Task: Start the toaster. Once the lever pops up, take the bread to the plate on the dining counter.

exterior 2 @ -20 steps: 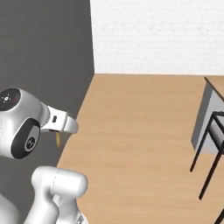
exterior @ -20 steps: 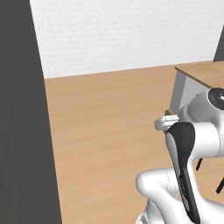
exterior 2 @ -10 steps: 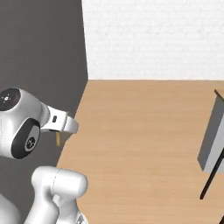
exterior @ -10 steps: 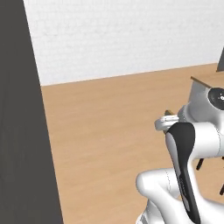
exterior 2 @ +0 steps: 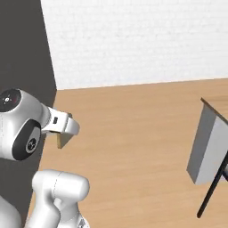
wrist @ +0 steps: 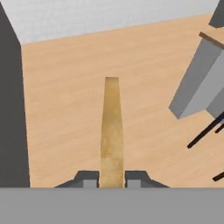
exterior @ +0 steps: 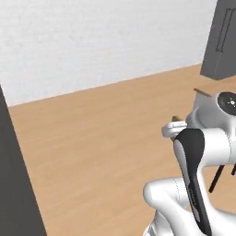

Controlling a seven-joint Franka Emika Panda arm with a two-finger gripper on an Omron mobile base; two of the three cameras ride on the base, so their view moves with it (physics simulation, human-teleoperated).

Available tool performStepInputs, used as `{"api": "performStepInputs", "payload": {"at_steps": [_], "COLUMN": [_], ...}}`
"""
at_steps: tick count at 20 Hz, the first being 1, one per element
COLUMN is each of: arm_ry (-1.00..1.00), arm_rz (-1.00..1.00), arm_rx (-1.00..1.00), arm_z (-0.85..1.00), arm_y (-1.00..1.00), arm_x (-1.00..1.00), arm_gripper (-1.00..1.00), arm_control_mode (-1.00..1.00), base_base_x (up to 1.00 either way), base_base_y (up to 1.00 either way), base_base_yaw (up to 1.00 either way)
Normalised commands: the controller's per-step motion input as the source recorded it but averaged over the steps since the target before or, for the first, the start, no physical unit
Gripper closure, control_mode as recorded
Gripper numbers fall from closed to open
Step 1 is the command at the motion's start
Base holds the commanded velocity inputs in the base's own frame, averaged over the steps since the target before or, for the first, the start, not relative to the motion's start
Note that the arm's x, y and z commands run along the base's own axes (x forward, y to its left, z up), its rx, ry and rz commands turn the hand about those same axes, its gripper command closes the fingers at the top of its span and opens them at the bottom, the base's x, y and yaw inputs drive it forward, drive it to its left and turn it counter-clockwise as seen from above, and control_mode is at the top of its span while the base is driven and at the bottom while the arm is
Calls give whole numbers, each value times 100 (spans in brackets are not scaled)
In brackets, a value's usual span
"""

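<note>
Dark panel (wrist: 9, 109): on your far left in the hand view, a tall dark grey surface runs up the edge, standing on the wood floor.
Floor (wrist: 65, 87): light wood planks spread across the middle, meeting a white wall (exterior 2: 133, 40) at the back.
Bread (wrist: 111, 131): you see the slice edge-on in the hand view, a thin pale tan strip pointing away from the hand, just right of the dark panel and above the bare floor. In the right base view a tan corner (exterior 2: 62, 140) peeks out below the white wrist.
Gripper (wrist: 111, 178): your two dark fingertips (wrist: 89, 178) press against the slice from both sides, closed tight on its near end; the bread is carried in the air.
Kitchen island (wrist: 199, 83): to your right, a grey slab with a wood-coloured top edge, tilted in the hand view, with a bar stool's thin black legs (wrist: 205, 131) in front. It stands well apart from the bread.
Dark cabinet (exterior: 223, 39): at the far right in the left base view, against the wall.
</note>
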Motion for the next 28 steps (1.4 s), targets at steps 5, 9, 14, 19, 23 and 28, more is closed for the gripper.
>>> {"api": "performStepInputs", "payload": {"at_steps": [5,9,14,19,23,28], "arm_ry": [0,0,0,0,0,0], "arm_rz": [0,0,0,0,0,0], "arm_rx": [0,0,0,0,0,0], "arm_z": [0,0,0,0,0,0], "arm_y": [0,0,0,0,0,0], "arm_x": [0,0,0,0,0,0], "arm_gripper": [100,100,100,100,100,100], "arm_control_mode": [100,100,100,100,100,100], "base_base_x": [43,35,38,40,51,73], "base_base_y": [0,0,0,0,3,33], "base_base_yaw": [-73,-75,-74,-73,-67,-46]}}
